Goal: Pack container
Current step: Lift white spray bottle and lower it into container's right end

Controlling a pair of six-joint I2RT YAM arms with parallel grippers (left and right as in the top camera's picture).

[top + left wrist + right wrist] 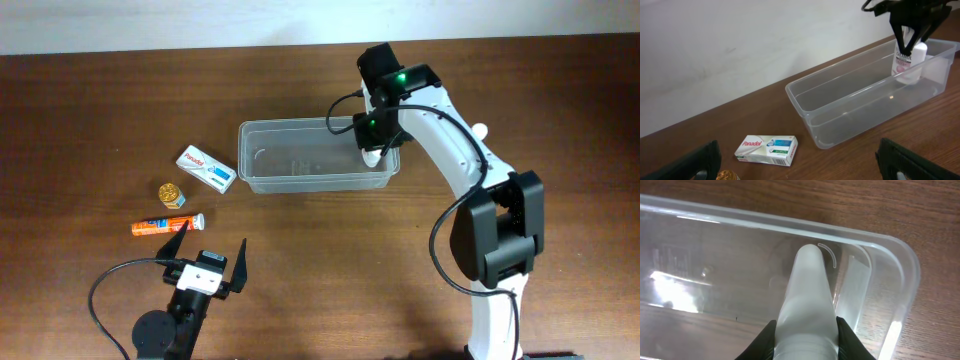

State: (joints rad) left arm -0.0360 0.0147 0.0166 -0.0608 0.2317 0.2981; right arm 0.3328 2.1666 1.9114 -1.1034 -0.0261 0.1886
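Counting on the table: one clear container (300, 160) mid-table, one white bottle (909, 62), one carton (206, 168), one small gold round thing (172, 193), one orange tube (168, 225). Right gripper (911, 42) reaches down into the container's right end, clamped on the upright bottle. Left gripper (214, 236) is raised near the tube, jaws wide apart, empty.

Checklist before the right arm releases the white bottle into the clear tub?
1. Right gripper shut on white plastic bottle: ok.
2. Bottle inside the walls of the clear rectangular plastic container: ok.
3. Bottle base resting on container floor: cannot tell.
4. Left gripper open, apart from container: ok.
5. White-and-blue carton, orange tube, small gold round item packed: not ok, all lie outside the container.
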